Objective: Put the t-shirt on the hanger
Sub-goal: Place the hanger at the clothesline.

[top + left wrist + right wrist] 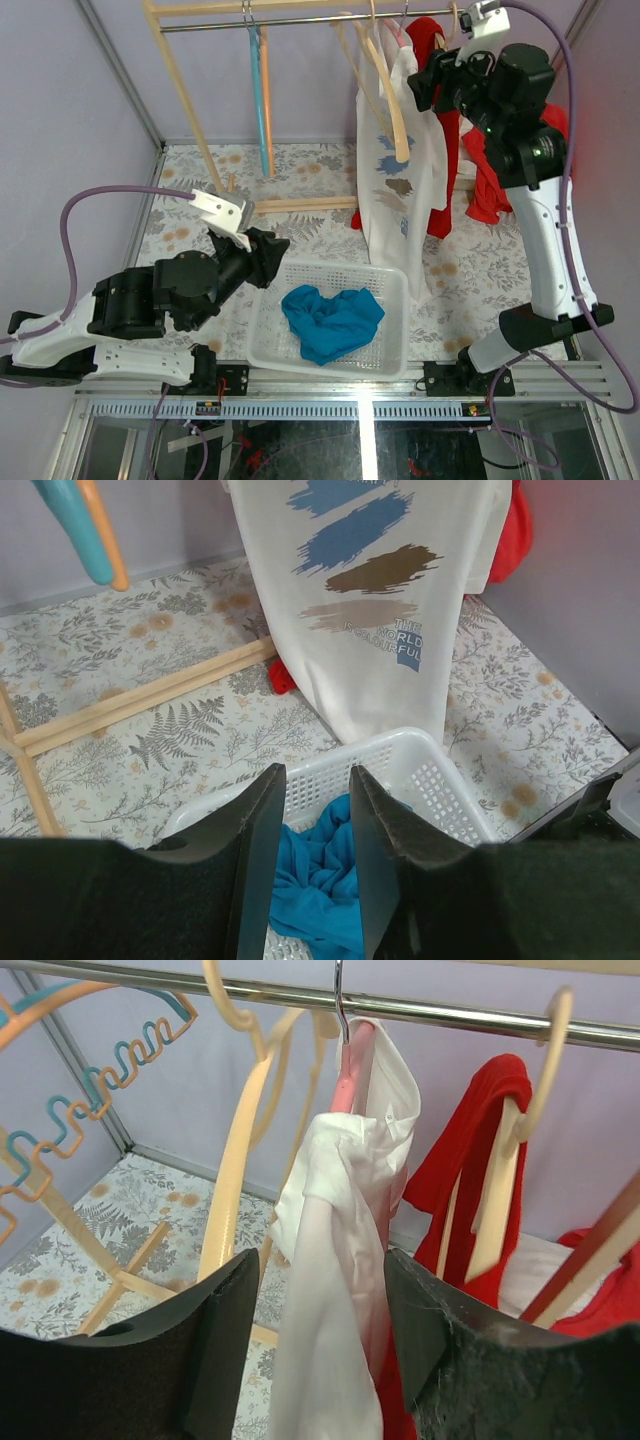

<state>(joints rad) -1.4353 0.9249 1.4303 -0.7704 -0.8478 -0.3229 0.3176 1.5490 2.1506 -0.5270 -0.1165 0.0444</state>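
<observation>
The t-shirt (330,1260) hangs on the hanger (347,1075) from the rail (450,1008), beside a red garment (480,1160). The right gripper (320,1270) stands open on either side of it, holding nothing. The left gripper (315,772), slightly open and empty, hovers near the basket (430,770).

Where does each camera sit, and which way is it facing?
Top external: above and behind the robot, looking down on the floral table; the left gripper shows by the white plastic basket, the right gripper at the metal rail.
Left wrist: high above the basket, facing the white printed cotton t-shirt; its fingers frame the crumpled blue cloth.
Right wrist: high at the rail, facing the t-shirt on the thin pink plastic hanger; its open fingers show.
Shared: all three see the t-shirt.
</observation>
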